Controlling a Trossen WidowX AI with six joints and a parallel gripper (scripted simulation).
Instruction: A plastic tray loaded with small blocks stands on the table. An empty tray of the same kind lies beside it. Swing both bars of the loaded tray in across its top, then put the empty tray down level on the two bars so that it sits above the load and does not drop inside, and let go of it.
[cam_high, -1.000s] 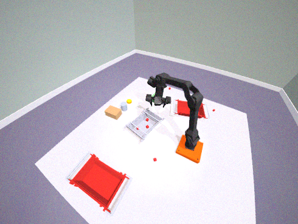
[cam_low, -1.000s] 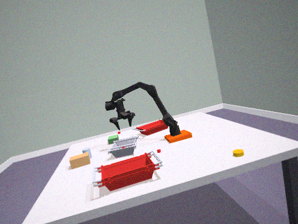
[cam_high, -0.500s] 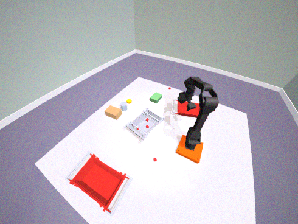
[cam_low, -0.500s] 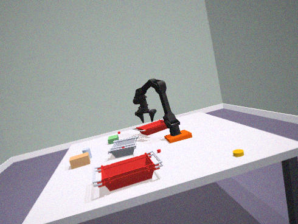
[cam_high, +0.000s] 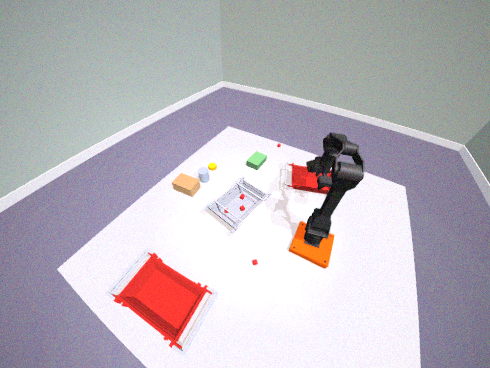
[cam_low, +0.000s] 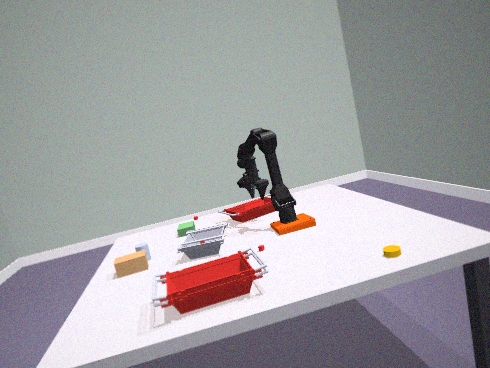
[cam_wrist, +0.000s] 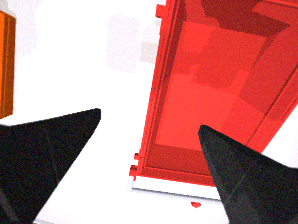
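Note:
The loaded grey tray stands mid-table with a few red blocks inside. Its two wire bars lie across its top, one near each end. An empty red tray stands at the back beside the arm, with a wire bar out over its visible end; the arm partly hides it in the top view. My gripper is open and empty above this tray; in the wrist view one long wall shows between its fingertips. A second empty red tray stands nearer the front, bars out.
A green block, a tan block and a pale blue cylinder stand around the grey tray. Loose red cubes lie about, one near the arm's orange base.

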